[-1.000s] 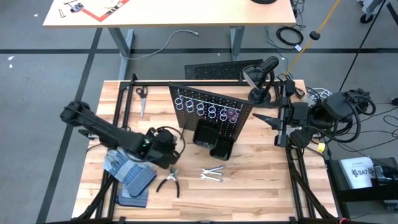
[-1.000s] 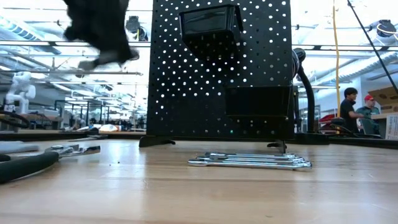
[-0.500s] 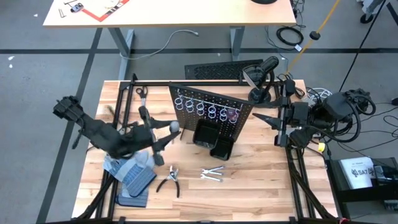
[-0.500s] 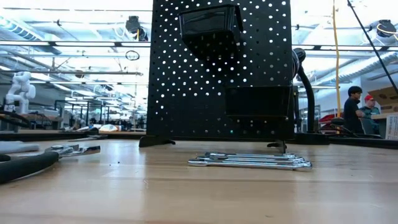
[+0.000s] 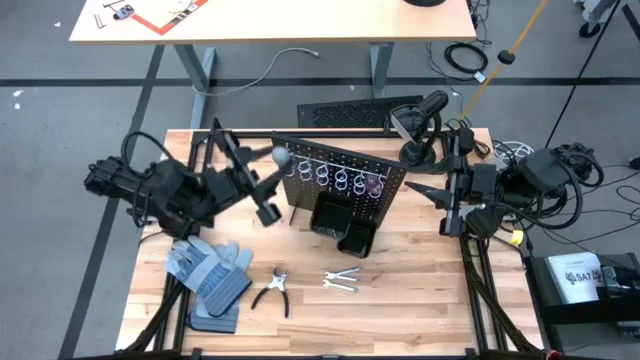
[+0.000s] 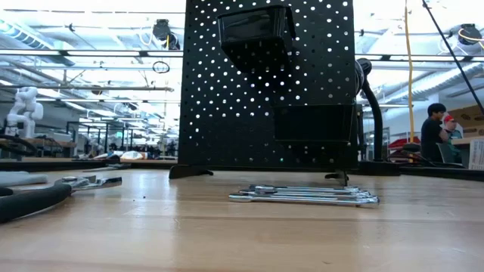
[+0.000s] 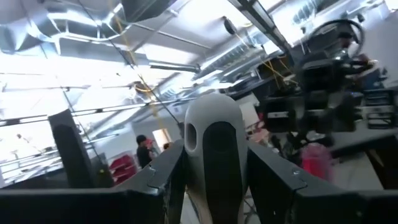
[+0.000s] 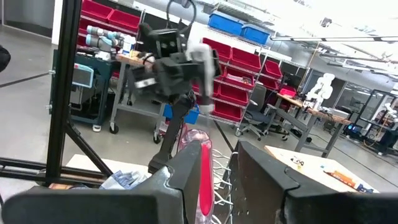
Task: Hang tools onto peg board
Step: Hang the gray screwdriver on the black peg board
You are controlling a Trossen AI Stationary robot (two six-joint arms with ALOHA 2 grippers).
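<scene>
Left of the peg board (image 5: 345, 178) a pair of blue-grey fabric work gloves (image 5: 205, 272) lies on the pale wooden table (image 5: 420, 290), out in front of the board's left end. The left gripper (image 5: 266, 168) hangs in the air just beside the board's upper left corner. Its two dark fingers (image 7: 152, 180) are clamped on the smooth, rounded grey handle of a screwdriver (image 7: 214, 140), whose domed end points toward the board. The shaft cannot be made out.

In front of the board, the pliers (image 5: 272, 291), with black grips and silver jaws, lie flat on the wood. Just right of them the slim silver wrenches (image 5: 340, 279) lie close together; the low view shows them as a thin, shiny stack.

The peg board itself is an upright black metal sheet punched with rows of small round holes. It carries a line of silver wire rings (image 5: 322, 175) and, below these, a black box-shaped bin (image 5: 330, 215). A screwdriver with a glossy red handle (image 5: 372, 184) sits at the rings near the board's right end.

The right gripper (image 5: 412, 187) waits just beside the board's right edge, its fingers (image 8: 261, 180) a little apart and holding the red-handled screwdriver.
</scene>
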